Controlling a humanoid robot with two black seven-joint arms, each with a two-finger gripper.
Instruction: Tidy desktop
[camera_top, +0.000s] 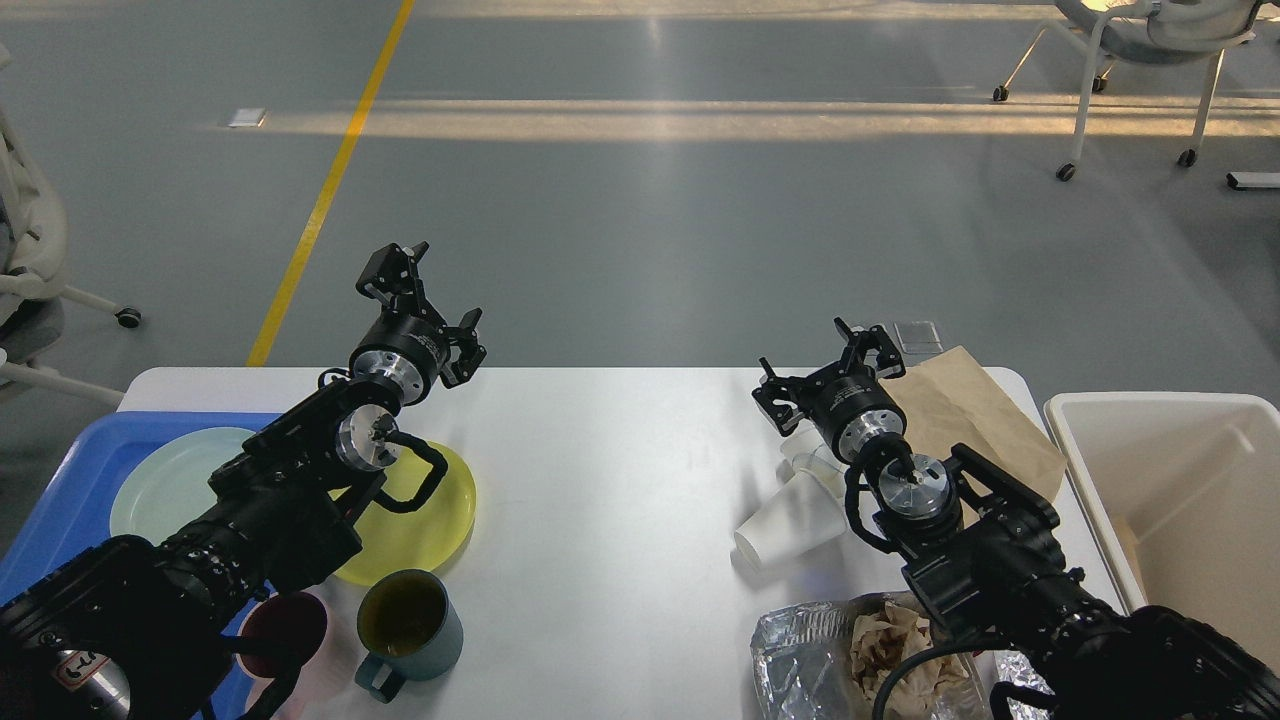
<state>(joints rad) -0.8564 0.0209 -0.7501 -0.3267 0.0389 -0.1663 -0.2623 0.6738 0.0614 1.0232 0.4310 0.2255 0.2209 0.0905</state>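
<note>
Sorting layout on the desktop (600, 480): dishes lie toward the blue tray (70, 470) at its left end, litter toward the bin (1160, 470) at its right; left gripper (425, 300) and right gripper (830, 375) hover spread, empty.

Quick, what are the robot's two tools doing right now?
Left tool: open, holding nothing, above the desktop's far edge.
Right tool: open, holding nothing.

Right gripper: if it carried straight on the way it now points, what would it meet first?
The right gripper points up and away over the far edge of the desktop. Nothing shows in that line; only bare grey floor lies beyond. The way looks free, though depth is hard to judge.
</note>
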